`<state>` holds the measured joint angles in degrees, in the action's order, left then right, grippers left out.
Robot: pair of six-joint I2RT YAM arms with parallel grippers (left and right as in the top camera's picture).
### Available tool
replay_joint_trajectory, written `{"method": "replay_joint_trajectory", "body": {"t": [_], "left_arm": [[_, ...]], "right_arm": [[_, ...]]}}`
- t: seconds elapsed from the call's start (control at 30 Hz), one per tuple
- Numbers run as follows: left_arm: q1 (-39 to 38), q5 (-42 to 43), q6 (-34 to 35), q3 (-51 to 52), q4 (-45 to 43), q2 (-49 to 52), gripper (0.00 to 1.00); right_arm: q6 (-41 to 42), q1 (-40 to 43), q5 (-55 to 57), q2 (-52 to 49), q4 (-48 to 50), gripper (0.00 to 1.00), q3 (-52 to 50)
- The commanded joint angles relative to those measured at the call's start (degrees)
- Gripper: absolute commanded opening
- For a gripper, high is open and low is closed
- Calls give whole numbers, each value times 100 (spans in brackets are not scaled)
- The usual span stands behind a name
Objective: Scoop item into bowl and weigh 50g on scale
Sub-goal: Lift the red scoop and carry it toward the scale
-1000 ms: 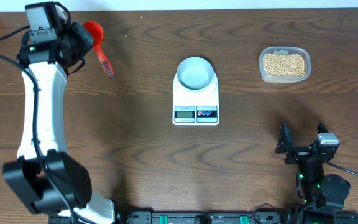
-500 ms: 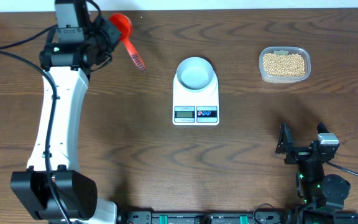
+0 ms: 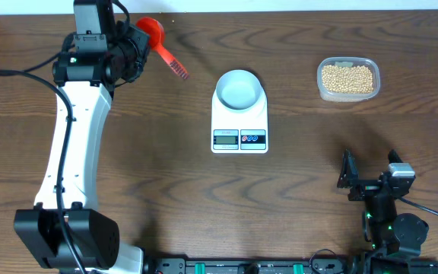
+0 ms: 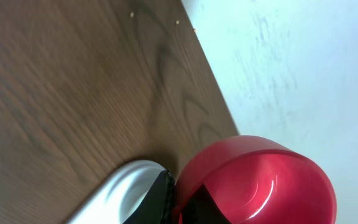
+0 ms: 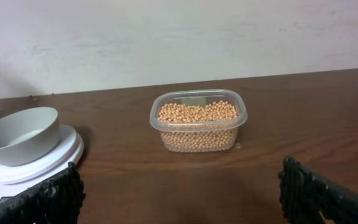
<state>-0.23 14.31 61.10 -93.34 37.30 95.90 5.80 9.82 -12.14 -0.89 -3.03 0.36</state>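
Observation:
My left gripper (image 3: pixel 135 44) is shut on a red scoop (image 3: pixel 155 32) and holds it above the table's far left; its handle points toward the scale. In the left wrist view the empty red scoop cup (image 4: pixel 260 183) fills the lower right beside my finger (image 4: pixel 166 199). The small white bowl (image 3: pixel 239 87) sits empty on the white scale (image 3: pixel 239 125) at the table's middle. The tan beans (image 3: pixel 347 78) fill a clear tub at the far right. My right gripper (image 3: pixel 371 180) is open and empty near the front right. Its wrist view shows the beans (image 5: pixel 197 115), bowl (image 5: pixel 20 134) and scale (image 5: pixel 39 165).
The clear plastic tub (image 3: pixel 322 90) holds the beans by the table's back edge. A white wall (image 5: pixel 179 37) rises behind the table. Bare wood lies between the scale and the tub.
My left arm has swung to the right along the back edge with the red scoop in it, toward the scale. The right arm has not moved.

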Motion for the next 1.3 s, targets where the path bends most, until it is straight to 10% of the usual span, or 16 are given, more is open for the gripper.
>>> {"method": "replay_joint_trajectory", "body": {"t": [0.0, 0.93, 1.27], "left_arm": [[-50, 2, 981, -31, 22, -61, 7], [-1449, -645, 1873, -31, 411, -52, 7], [-1523, -645, 1873, -31, 608, -42, 7]], "right_arm": [[-13, -92, -2, 26, -24, 99, -4], [-28, -92, 81, 26, 0, 99, -4], [549, -92, -1591, 22, 525, 99, 94]]}}
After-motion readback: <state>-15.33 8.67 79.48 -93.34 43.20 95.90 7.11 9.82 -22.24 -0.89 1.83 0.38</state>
